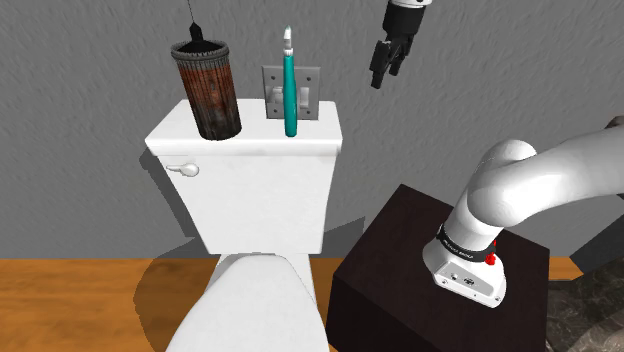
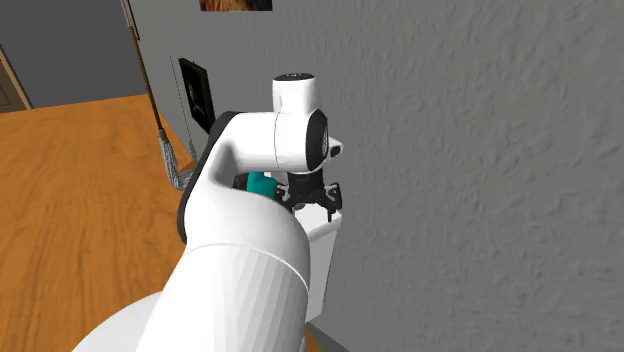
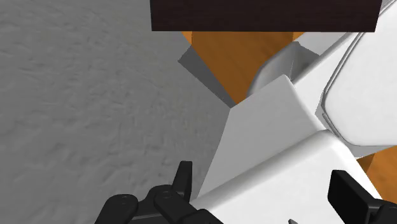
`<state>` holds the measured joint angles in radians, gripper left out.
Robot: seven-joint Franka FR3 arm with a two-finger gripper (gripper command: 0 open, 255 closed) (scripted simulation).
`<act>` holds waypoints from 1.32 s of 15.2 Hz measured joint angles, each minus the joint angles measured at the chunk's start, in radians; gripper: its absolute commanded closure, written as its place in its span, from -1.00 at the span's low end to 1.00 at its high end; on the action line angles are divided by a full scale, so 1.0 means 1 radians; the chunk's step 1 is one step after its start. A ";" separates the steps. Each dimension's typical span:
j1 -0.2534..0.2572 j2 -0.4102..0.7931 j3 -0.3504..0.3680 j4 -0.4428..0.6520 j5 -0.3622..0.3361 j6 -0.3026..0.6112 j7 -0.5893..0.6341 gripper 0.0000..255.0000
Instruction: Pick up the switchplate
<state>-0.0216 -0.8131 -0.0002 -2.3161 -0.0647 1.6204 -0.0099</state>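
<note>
The switchplate (image 1: 310, 80) is a grey plate standing upright on the white toilet tank (image 1: 250, 190), leaning on the wall. A teal toothbrush-like stick (image 1: 290, 100) stands in front of it and hides its middle. My gripper (image 1: 384, 76) hangs in the air to the shoulder view's right of the plate, above the tank's end, fingers pointing down. In the wrist view the gripper (image 3: 267, 188) is open, its fingers wide apart with nothing between them, over the tank's edge (image 3: 267, 140). In the second exterior view the gripper (image 2: 310, 195) sits behind my arm.
A dark brown cup (image 1: 208, 90) with a brush stands on the tank at the shoulder view's left. The grey wall (image 1: 480, 80) is close behind. My dark stand (image 1: 400, 250) sits beside the toilet on a wooden floor (image 1: 80, 300). The toilet lid (image 1: 260, 300) lies below the tank.
</note>
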 measured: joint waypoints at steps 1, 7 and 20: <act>0.000 0.000 0.000 0.000 0.000 0.000 0.000 -1.00; 0.061 0.251 -0.027 0.214 0.016 -0.033 -0.143 -1.00; 0.135 0.614 -0.028 0.509 0.057 -0.080 -0.352 -1.00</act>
<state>0.1134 -0.1990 -0.0285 -1.8072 -0.0076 1.5408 -0.3615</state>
